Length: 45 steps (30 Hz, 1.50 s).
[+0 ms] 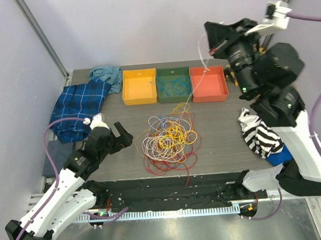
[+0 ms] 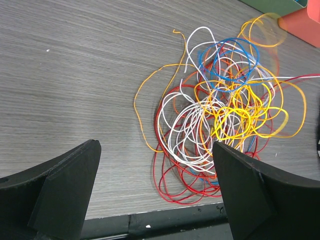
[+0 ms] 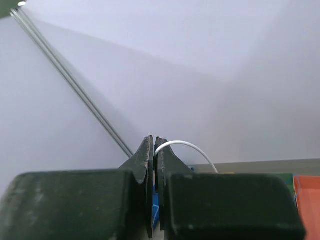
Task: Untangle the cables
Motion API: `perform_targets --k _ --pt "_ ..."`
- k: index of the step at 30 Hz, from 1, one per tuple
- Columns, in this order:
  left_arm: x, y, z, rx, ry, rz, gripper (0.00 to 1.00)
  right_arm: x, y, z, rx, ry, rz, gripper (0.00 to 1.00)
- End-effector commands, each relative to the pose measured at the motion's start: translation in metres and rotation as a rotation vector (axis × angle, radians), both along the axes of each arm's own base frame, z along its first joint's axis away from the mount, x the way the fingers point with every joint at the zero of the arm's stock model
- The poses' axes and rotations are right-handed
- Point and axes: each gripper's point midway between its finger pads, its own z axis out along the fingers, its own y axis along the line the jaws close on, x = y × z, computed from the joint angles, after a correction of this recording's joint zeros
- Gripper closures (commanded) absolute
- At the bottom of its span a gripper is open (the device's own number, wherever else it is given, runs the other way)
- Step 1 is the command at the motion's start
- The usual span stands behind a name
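Jaws clamped on one white cable (image 3: pixel 176 142), the right gripper (image 3: pixel 154 144) holds it high over the far bins (image 1: pixel 208 84), the strand trailing down into the tangle (image 1: pixel 169 136) on the middle of the desk (image 1: pixel 220 133), beside which the left gripper (image 2: pixel 156 147) hovers, jaws apart; pulling it free likely calls for pinning the heap.

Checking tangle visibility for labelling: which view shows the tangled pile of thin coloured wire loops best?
Left wrist: the tangled pile of thin coloured wire loops is close up, strands separable. Top external shows it whole but small. Right wrist shows only one white strand.
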Motion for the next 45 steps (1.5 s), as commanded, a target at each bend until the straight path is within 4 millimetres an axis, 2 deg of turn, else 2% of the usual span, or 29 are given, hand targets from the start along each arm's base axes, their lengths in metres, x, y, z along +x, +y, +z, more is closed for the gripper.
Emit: perform_targets --k 1,4,8,10,13,14,16,17,18,19,22,23,25,26,28,29,30,32,33,34,35,36,37,39,40,42,45 --pt "0.004 -0.009 0.006 -0.045 -0.027 -0.014 0.00 -0.004 -0.008 0.002 -0.061 0.006 -0.016 0.99" --pt "0.006 -0.013 0.006 -0.062 -0.026 -0.018 0.00 -0.015 -0.018 0.015 -0.049 -0.021 -0.011 0.99" --pt "0.008 -0.019 0.004 -0.079 -0.015 -0.026 0.00 -0.022 -0.032 0.021 -0.055 -0.034 -0.041 0.99" --pt "0.011 -0.022 0.002 -0.088 -0.012 -0.027 0.00 -0.021 -0.032 0.018 -0.065 -0.027 -0.040 0.99" --pt "0.012 -0.026 -0.001 -0.100 0.003 -0.035 0.00 -0.008 -0.029 -0.022 -0.124 0.067 -0.087 0.99" --pt "0.011 -0.028 -0.003 -0.103 0.011 -0.040 0.00 0.004 -0.019 -0.058 -0.171 0.130 -0.100 0.99" --pt "0.012 -0.030 -0.004 -0.115 0.011 -0.038 0.00 0.004 -0.025 -0.078 -0.172 0.158 -0.123 0.99" --pt "0.013 -0.031 -0.005 -0.122 0.011 -0.035 0.00 0.008 -0.021 -0.097 -0.190 0.180 -0.123 0.99" --pt "0.015 -0.034 -0.001 -0.139 -0.006 -0.041 0.00 0.008 -0.021 -0.098 -0.186 0.179 -0.125 0.99" --pt "0.022 -0.040 0.011 -0.176 -0.056 -0.051 0.00 0.008 -0.019 -0.097 -0.189 0.175 -0.115 0.99" --pt "0.035 -0.057 0.033 -0.236 -0.160 -0.100 0.00 -0.001 -0.024 -0.059 -0.150 0.109 -0.095 0.99" --pt "0.046 -0.067 0.050 -0.255 -0.247 -0.126 0.00 -0.010 -0.033 -0.034 -0.107 0.067 -0.091 0.99" --pt "0.054 -0.084 0.066 -0.269 -0.328 -0.184 0.00 -0.017 -0.037 -0.015 -0.081 0.039 -0.076 0.99" --pt "0.059 -0.093 0.081 -0.291 -0.392 -0.206 0.00 -0.028 -0.044 0.005 -0.050 0.006 -0.058 0.99" --pt "0.066 -0.113 0.086 -0.289 -0.426 -0.268 0.00 -0.038 -0.049 0.023 -0.005 -0.023 -0.029 0.99" --pt "0.069 -0.121 0.086 -0.288 -0.436 -0.286 0.00 -0.050 -0.054 0.040 0.028 -0.055 -0.002 0.99" --pt "0.078 -0.132 0.093 -0.287 -0.487 -0.309 0.00 -0.055 -0.057 0.049 0.046 -0.071 0.011 0.99" --pt "0.082 -0.149 0.093 -0.284 -0.519 -0.340 0.00 -0.072 -0.067 0.068 0.096 -0.111 0.048 0.99" --pt "0.081 -0.162 0.109 -0.296 -0.588 -0.369 0.00 -0.077 -0.069 0.073 0.109 -0.123 0.062 0.99" --pt "0.085 -0.175 0.099 -0.274 -0.599 -0.396 0.00 -0.083 -0.073 0.078 0.120 -0.134 0.072 0.99" --pt "0.084 -0.186 0.103 -0.275 -0.634 -0.422 0.00 -0.089 -0.077 0.080 0.135 -0.140 0.083 0.99" --pt "0.075 -0.204 0.102 -0.276 -0.659 -0.475 0.00 -0.091 -0.078 0.079 0.136 -0.138 0.090 0.99" --pt "0.077 -0.219 0.112 -0.255 -0.745 -0.511 0.00 -0.090 -0.077 0.074 0.124 -0.125 0.090 0.99" --pt "0.063 -0.247 0.113 -0.220 -0.801 -0.607 0.00 -0.096 -0.084 0.072 0.133 -0.121 0.088 0.99" --pt "0.062 -0.259 0.114 -0.175 -0.852 -0.647 0.00 -0.094 -0.083 0.065 0.124 -0.107 0.086 0.99" --pt "0.051 -0.273 0.118 -0.168 -0.904 -0.699 0.00 -0.101 -0.090 0.062 0.131 -0.108 0.087 0.99" --pt "0.046 -0.282 0.122 -0.197 -0.952 -0.720 0.00 -0.100 -0.090 0.051 0.115 -0.088 0.084 0.99"
